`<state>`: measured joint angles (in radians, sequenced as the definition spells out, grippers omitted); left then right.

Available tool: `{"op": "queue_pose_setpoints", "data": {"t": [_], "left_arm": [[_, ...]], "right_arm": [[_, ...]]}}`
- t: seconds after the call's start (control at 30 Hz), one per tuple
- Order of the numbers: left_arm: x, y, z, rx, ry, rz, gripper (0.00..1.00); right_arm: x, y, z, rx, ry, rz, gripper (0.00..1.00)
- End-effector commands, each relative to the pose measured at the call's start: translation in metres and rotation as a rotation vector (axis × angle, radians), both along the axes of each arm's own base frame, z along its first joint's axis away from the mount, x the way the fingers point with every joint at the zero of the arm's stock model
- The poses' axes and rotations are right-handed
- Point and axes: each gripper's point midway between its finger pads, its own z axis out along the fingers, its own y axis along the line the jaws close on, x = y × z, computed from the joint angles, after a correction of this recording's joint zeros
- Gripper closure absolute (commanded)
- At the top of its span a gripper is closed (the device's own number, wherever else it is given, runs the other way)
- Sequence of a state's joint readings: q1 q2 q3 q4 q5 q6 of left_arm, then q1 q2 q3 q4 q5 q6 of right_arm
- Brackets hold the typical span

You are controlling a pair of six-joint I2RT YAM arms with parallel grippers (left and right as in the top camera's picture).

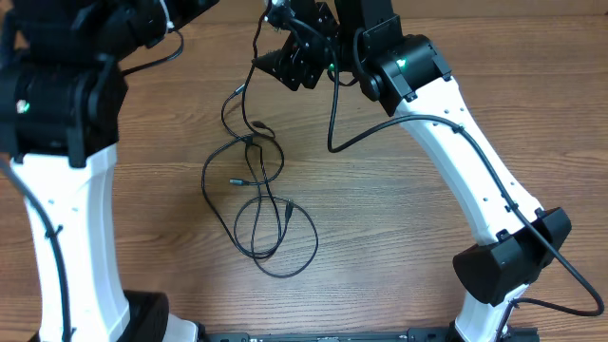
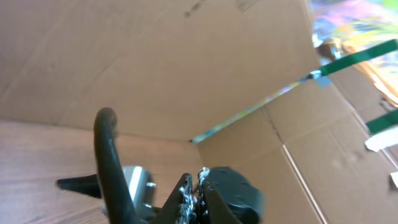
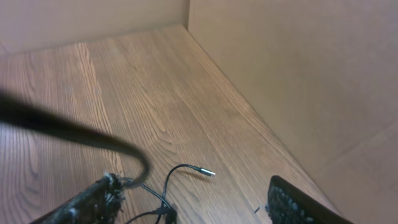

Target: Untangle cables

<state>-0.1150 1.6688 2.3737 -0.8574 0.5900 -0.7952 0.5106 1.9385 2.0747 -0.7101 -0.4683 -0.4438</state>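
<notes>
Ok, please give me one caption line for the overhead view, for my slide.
Thin black cables lie in loose tangled loops on the wooden table, near the right gripper.

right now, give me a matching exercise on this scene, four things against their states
Things:
1. left gripper
2. right gripper
3. cables
4. cardboard wall

States:
a. jaws wide apart
b. lying in loose loops on the wood table
c. jaws closed together
d. standing upright at the table's edge

Pairs: 1-c, 2-a, 3-b, 4-d
</notes>
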Motion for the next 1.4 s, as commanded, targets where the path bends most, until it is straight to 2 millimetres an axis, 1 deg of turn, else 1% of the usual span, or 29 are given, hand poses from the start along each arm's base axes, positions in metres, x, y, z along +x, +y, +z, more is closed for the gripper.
{"op": "queue_pose_setpoints", "data": {"t": [0.0, 0.07, 0.13, 0.17, 0.2, 0.27, 0.3, 0.37, 0.4, 0.43, 0.47, 0.5, 0.53, 0.67, 0.8, 0.9, 0.93, 0.97, 1.0, 1.03, 1.07, 1.2, 1.37], "left_arm": [[-0.024, 0.021, 0.030, 0.094, -0.149, 0.100, 0.96], [-0.016, 0.042, 0.021, 0.185, -0.149, 0.225, 0.96], [-0.007, 0.070, 0.007, 0.262, -0.100, 0.384, 0.96], [-0.004, 0.080, 0.001, 0.285, -0.075, 0.441, 0.96], [-0.002, 0.088, -0.005, 0.306, -0.053, 0.484, 0.96], [-0.001, 0.094, -0.010, 0.321, -0.033, 0.516, 0.96], [-0.001, 0.094, -0.010, 0.320, -0.033, 0.515, 0.96], [-0.001, 0.094, -0.008, 0.317, -0.040, 0.516, 0.96], [-0.002, 0.094, -0.005, 0.314, -0.047, 0.517, 0.96], [-0.002, 0.094, -0.004, 0.312, -0.051, 0.518, 0.96], [-0.003, 0.094, -0.003, 0.311, -0.056, 0.519, 0.96], [-0.004, 0.094, -0.002, 0.309, -0.060, 0.520, 0.96], [-0.004, 0.094, -0.001, 0.309, -0.061, 0.520, 0.96], [-0.005, 0.095, 0.000, 0.308, -0.063, 0.521, 0.96], [-0.006, 0.095, 0.001, 0.308, -0.068, 0.526, 0.96], [-0.006, 0.100, 0.003, 0.323, -0.075, 0.553, 0.96], [-0.006, 0.101, 0.003, 0.330, -0.077, 0.557, 0.96], [-0.006, 0.102, 0.003, 0.334, -0.078, 0.558, 0.96], [-0.006, 0.102, 0.002, 0.335, -0.076, 0.557, 0.96], [-0.006, 0.101, 0.002, 0.334, -0.075, 0.555, 0.96], [-0.006, 0.100, 0.002, 0.333, -0.075, 0.549, 0.96], [-0.009, 0.101, 0.003, 0.335, -0.077, 0.554, 0.96], [-0.013, 0.103, 0.005, 0.376, -0.096, 0.553, 0.96]], "right_arm": [[-0.008, 0.007, 0.009, 0.019, -0.013, 0.030, 0.25], [-0.008, 0.007, 0.009, 0.017, -0.010, 0.029, 0.25], [-0.008, 0.005, 0.008, 0.015, -0.007, 0.027, 0.25], [-0.008, 0.006, 0.008, 0.016, -0.007, 0.028, 0.25], [-0.008, 0.006, 0.008, 0.016, -0.008, 0.028, 0.25], [-0.008, 0.007, 0.010, 0.022, -0.016, 0.032, 0.25], [-0.009, 0.009, 0.012, 0.028, -0.023, 0.038, 0.29], [-0.012, 0.015, 0.016, 0.043, -0.036, 0.056, 0.47], [-0.012, 0.018, 0.019, 0.054, -0.037, 0.055, 0.61], [-0.014, 0.022, 0.022, 0.070, -0.039, 0.056, 0.66], [-0.015, 0.026, 0.026, 0.084, -0.043, 0.059, 0.65], [-0.017, 0.030, 0.029, 0.097, -0.048, 0.064, 0.52], [-0.020, 0.034, 0.031, 0.104, -0.054, 0.076, 0.35], [-0.032, 0.051, 0.040, 0.134, -0.071, 0.121, 0.14], [-0.041, 0.064, 0.044, 0.152, -0.084, 0.148, 0.13], [-0.045, 0.069, 0.045, 0.157, -0.088, 0.160, 0.13], [-0.046, 0.070, 0.045, 0.159, -0.088, 0.161, 0.16], [-0.046, 0.070, 0.046, 0.160, -0.090, 0.162, 0.40], [-0.046, 0.070, 0.046, 0.161, -0.090, 0.161, 0.71], [-0.046, 0.070, 0.047, 0.164, -0.086, 0.159, 0.92], [-0.046, 0.070, 0.047, 0.175, -0.069, 0.151, 0.96], [-0.045, 0.071, 0.051, 0.193, -0.062, 0.146, 0.96], [-0.042, 0.069, 0.053, 0.199, -0.073, 0.139, 0.96]]}}
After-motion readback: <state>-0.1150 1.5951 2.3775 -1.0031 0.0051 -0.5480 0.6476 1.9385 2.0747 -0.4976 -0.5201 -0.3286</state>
